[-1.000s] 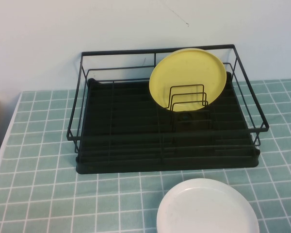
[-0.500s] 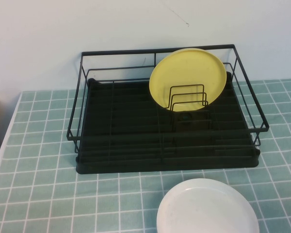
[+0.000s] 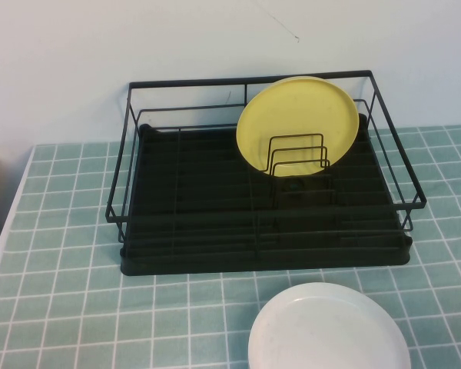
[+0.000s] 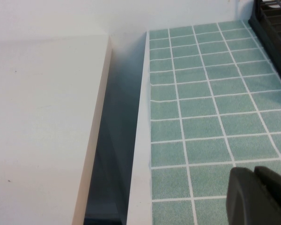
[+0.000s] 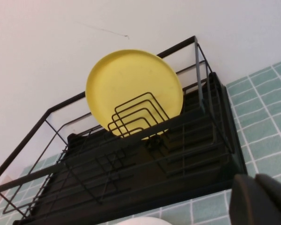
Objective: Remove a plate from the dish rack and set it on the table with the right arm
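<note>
**Yellow plate upright in the rack, both grippers raised above the desk**

The plate (image 3: pixel 297 127) stands on edge in the rack (image 3: pixel 261 223), toward the rack's back right, leaning against the rear wire rail with its face toward the camera. Its lower part sits behind a set of upright wire loops (image 3: pixel 297 156). Nothing touches it. From the right wrist, the plate (image 5: pixel 131 89) shows the same way, propped behind the loops (image 5: pixel 138 117) above the black tray base.

The rack rests on the green-tiled desk (image 3: pixel 61 231), close to the back wall. A white plate (image 3: pixel 328 327) lies flat on the desk in front of the rack, toward the right, apart from it.

Neither arm appears in the high view. The right gripper (image 5: pixel 262 199) shows only as a dark edge at the corner of its own wrist view, near the front of the rack and well apart from the plate; how far its jaws are open cannot be told, and nothing is seen in them. The left gripper (image 4: pixel 257 194) likewise shows only as a dark corner, above the desk (image 4: pixel 201 93) near its white left edge, with a corner of the rack (image 4: pixel 274 28) ahead; the state of its jaws cannot be told either.
</note>
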`<state>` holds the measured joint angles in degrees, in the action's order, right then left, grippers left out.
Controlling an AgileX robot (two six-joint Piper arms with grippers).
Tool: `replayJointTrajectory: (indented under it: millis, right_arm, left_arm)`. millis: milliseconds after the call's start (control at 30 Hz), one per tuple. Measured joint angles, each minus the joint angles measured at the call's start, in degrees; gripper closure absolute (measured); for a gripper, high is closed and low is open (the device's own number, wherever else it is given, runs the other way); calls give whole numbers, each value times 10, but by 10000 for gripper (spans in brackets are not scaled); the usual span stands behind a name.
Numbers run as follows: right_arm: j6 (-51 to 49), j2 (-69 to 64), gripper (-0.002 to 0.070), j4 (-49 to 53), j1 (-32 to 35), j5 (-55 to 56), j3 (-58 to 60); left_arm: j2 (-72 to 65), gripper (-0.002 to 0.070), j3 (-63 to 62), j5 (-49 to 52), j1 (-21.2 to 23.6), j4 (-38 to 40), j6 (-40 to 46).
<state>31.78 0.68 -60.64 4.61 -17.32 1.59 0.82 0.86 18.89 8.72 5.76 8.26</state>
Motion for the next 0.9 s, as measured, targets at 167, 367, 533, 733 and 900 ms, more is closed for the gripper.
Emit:
replayJointTrajectory:
  millis: [167,367,533,733,900]
  right_arm:
    - [7,0,678,0,0,0,0]
    - [9,0,678,0,0,0,0]
    - [9,0,678,0,0,0,0]
    - [65,0,678,-2,0,-41,-6]
    - [113,-56,678,26,0,-66,-99]
  left_arm:
    - [0,678,0,0,0,0,0]
    - [0,678,0,0,0,0,0]
    - [0,678,0,0,0,0,0]
    - [0,678,0,0,0,0,0]
    - [0,678,0,0,0,0,0]
